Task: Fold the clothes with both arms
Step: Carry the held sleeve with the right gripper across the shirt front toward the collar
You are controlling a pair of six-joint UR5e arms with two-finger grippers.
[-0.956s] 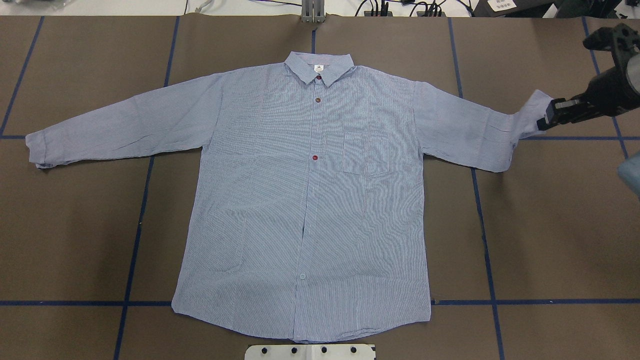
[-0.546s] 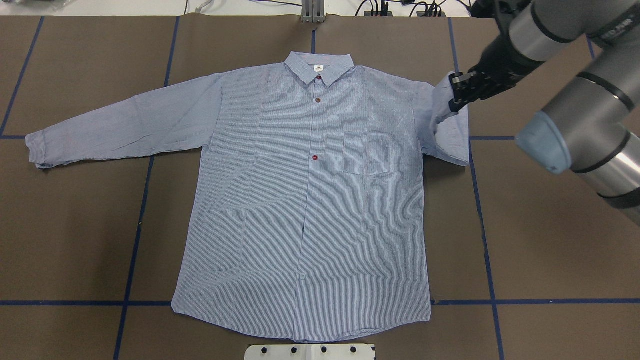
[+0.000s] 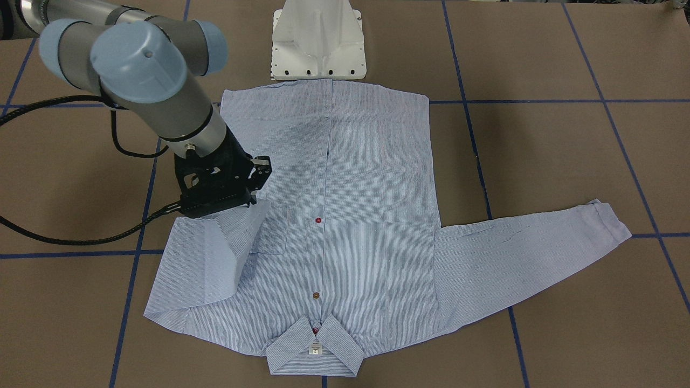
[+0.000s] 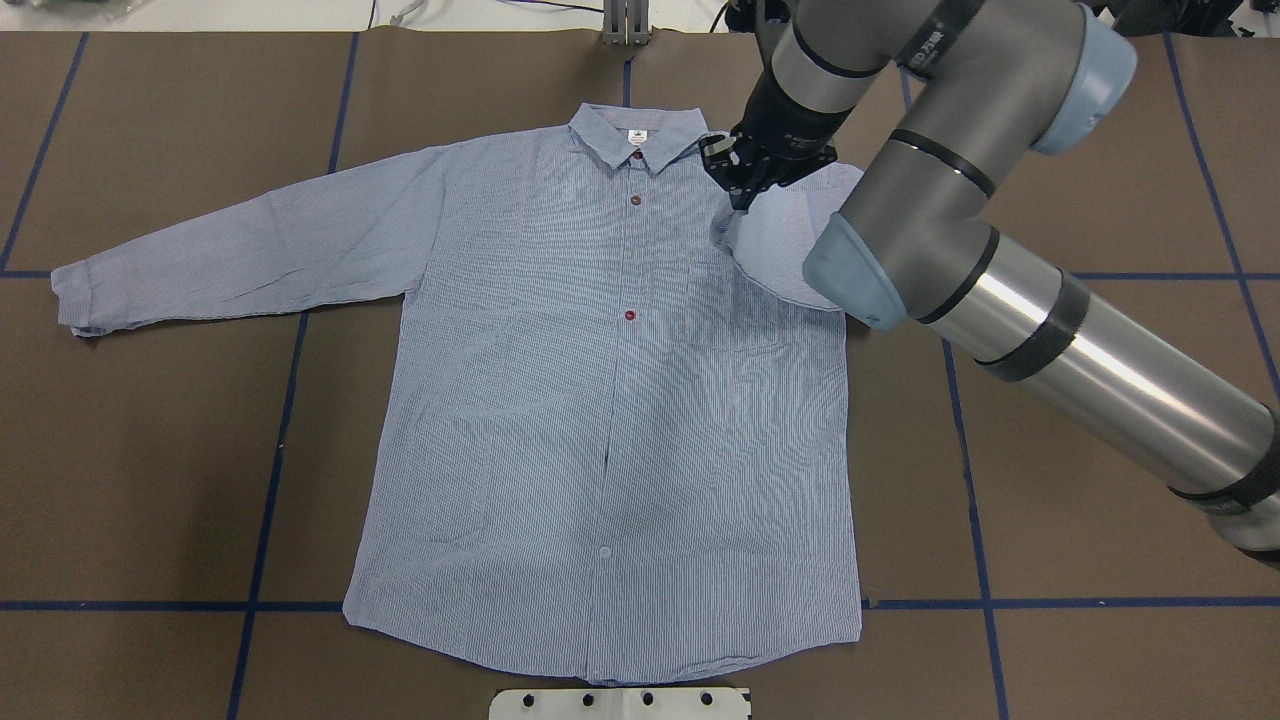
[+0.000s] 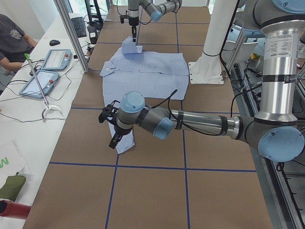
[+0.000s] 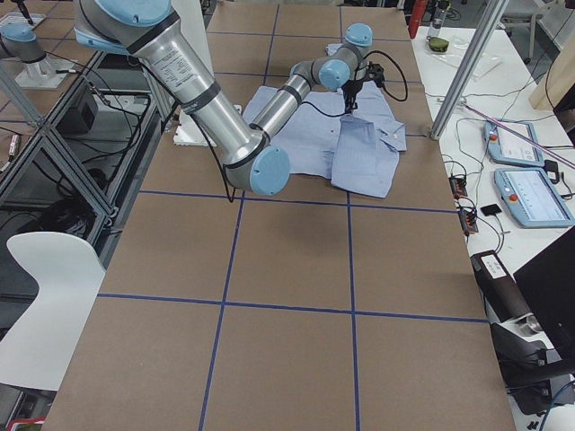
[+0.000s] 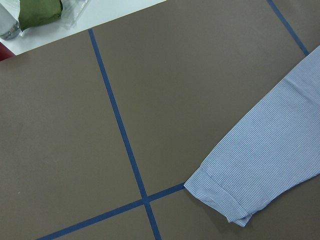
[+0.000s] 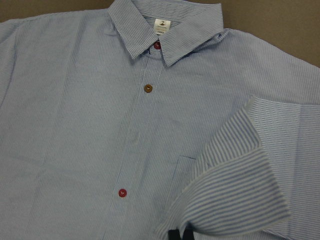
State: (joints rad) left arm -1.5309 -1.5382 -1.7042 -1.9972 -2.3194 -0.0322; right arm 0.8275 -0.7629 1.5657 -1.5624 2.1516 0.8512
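Observation:
The striped light-blue shirt (image 4: 600, 400) lies flat, front up, collar (image 4: 640, 140) at the far side. My right gripper (image 4: 740, 197) hangs over the chest by the pocket, shut on the right sleeve's cuff (image 8: 235, 190). That sleeve (image 3: 210, 258) is doubled back over the shirt's body. In the front-facing view the right gripper (image 3: 254, 202) stands well above the fabric. The left sleeve (image 4: 230, 250) lies stretched out flat, with its cuff (image 7: 225, 200) showing in the left wrist view. My left gripper (image 5: 109, 128) hovers by that cuff; I cannot tell whether it is open or shut.
The white pedestal base (image 3: 318, 43) stands at the shirt's hem. Blue tape lines (image 4: 270, 480) cross the brown table. Beyond the collar side is a white bench with tablets (image 5: 52, 59) and cables, and a person (image 5: 12, 38) sits there. A green bag (image 7: 40, 10) lies on the white bench beyond the table edge.
My right gripper has swept left from the table's right side, carrying the cuff over to the chest, so the sleeve now folds across the shirt. The left sleeve has not moved.

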